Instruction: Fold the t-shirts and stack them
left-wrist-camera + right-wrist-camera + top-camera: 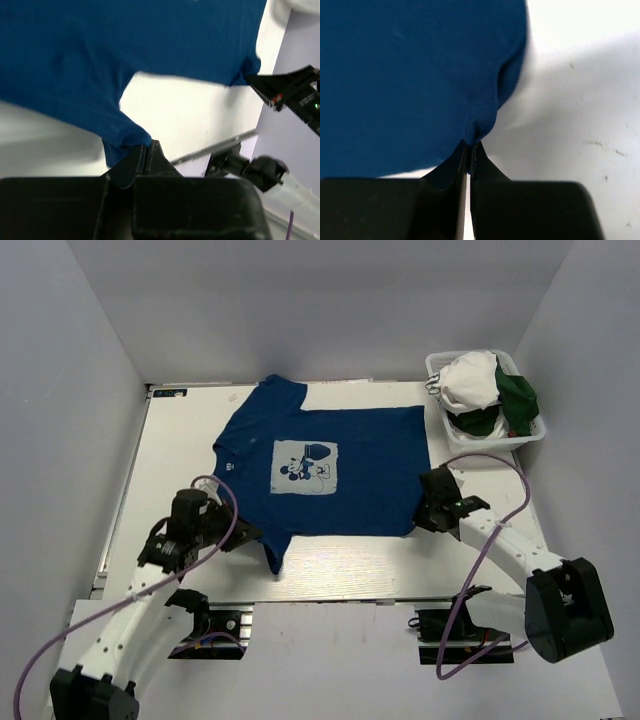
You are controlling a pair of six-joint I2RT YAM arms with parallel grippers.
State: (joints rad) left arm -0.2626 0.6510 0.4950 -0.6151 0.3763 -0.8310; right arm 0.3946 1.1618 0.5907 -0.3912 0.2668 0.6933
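Observation:
The royal blue t-shirt [330, 465] lies spread flat on the table, print side up, with its white square cartoon-mouse print [304, 466] in the middle. My left gripper [240, 536] is shut on the near-left sleeve; the left wrist view shows the blue cloth [125, 137] pinched between the jaws [146, 149]. My right gripper [422, 522] is shut on the near-right hem corner; the right wrist view shows the hem [480, 122] bunched at my fingertips [470, 147]. White tees [470, 380] and a dark green tee [518, 400] lie bundled in the basket.
The white mesh basket [535, 435] stands at the table's back right corner. Bare white table [180, 450] lies left of the shirt and along its near edge [350, 575]. Grey walls close in the sides and back.

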